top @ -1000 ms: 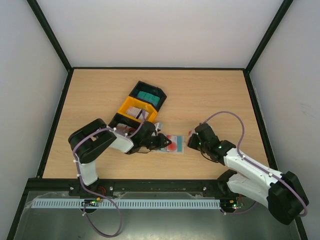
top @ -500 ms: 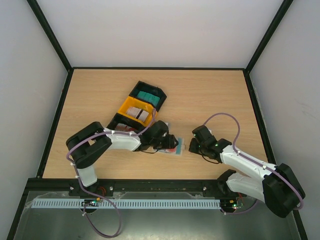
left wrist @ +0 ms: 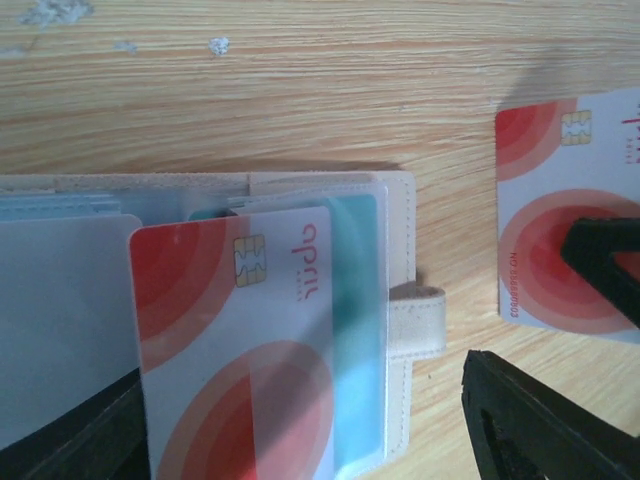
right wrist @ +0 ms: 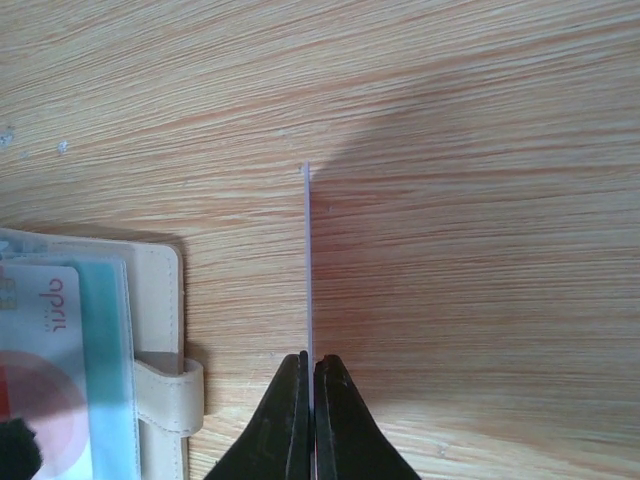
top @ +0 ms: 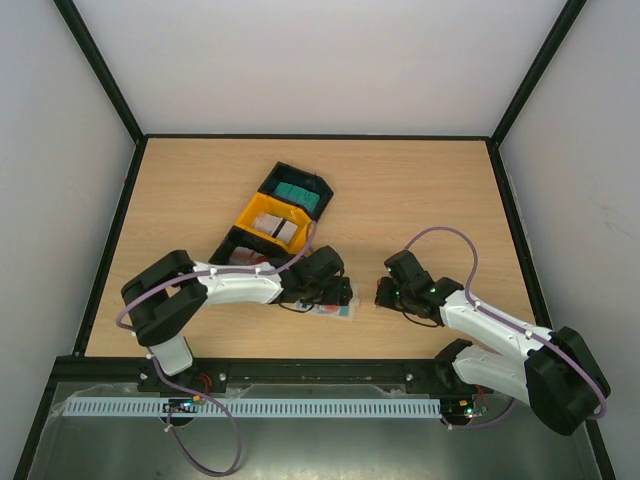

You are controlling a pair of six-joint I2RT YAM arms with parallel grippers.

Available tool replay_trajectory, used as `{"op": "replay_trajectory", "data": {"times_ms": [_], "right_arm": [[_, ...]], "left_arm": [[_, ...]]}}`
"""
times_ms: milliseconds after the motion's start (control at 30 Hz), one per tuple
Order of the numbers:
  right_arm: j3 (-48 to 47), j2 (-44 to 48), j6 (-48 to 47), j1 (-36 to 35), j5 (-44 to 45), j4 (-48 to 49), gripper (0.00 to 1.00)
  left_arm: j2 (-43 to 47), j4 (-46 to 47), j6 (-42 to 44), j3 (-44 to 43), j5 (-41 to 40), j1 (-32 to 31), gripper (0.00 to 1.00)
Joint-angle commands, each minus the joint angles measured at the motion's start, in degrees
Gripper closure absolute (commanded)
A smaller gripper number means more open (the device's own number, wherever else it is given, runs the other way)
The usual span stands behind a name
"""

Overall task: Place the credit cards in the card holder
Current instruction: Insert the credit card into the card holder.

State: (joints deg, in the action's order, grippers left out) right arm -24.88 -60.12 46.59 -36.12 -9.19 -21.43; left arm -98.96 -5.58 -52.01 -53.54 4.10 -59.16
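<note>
The card holder (left wrist: 400,250) lies open on the table, beige with a snap tab and light blue inside; it also shows as the card holder (right wrist: 160,300) and the card holder (top: 340,309). A white credit card with red blotches (left wrist: 235,340) rests on it, partly under a clear sleeve. My left gripper (left wrist: 310,445) is open, its fingers (left wrist: 540,430) either side of that card and off it. My right gripper (right wrist: 312,365) is shut on a second red-blotched credit card (right wrist: 307,260), seen edge-on, just right of the holder. The same held card (left wrist: 545,200) appears face-on in the left wrist view.
Joined black, yellow and black trays (top: 258,212) sit behind the left arm. They hold a teal card (top: 297,193) and a white-grey card (top: 285,231). Bare wood lies right of and beyond the right gripper (top: 383,292).
My left gripper has opened and let go of the red-blotched card, which now lies on the holder; the left gripper has risen slightly and turned. The right gripper lowered slightly, still gripping its card.
</note>
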Motion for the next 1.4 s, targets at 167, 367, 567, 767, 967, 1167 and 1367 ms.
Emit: {"op": "replay_trajectory", "data": {"times_ms": [167,367,567,767,967,1167,1367], "right_arm": [[2.4,2.1,1.8,-0.3,-4.4,3.5,0.98],[2.7,1.6,2.0,-0.4,-4.8,3.7,0.98],[2.7,1.1,3.3,-2.2,-3.9,3.6,0.98],[2.6,-0.4,4.4,-4.2,-3.3,4.9,0.98],[3.7,-1.5,6.7,-5.2,-4.0,7.4,0.98],[4.6,-1.2,7.9,-5.4,-4.4,9.0,0.98],[3.7,-0.3,6.8,-5.4,-2.4,7.4,0.98]], "left_arm": [[10.8,-1.9,-3.9,5.9,-1.0,-0.4,0.14],[10.1,-3.5,-4.0,6.0,-3.3,0.0,0.15],[5.3,-2.2,-3.3,5.0,-1.4,-0.1,0.16],[2.4,-1.0,-3.1,4.1,0.0,-0.1,0.18],[-0.4,1.7,-2.7,3.0,3.1,-0.3,0.19],[-0.4,8.6,-3.1,4.8,7.2,-0.2,0.2],[3.2,11.9,0.5,5.9,6.3,0.1,0.21]]}}
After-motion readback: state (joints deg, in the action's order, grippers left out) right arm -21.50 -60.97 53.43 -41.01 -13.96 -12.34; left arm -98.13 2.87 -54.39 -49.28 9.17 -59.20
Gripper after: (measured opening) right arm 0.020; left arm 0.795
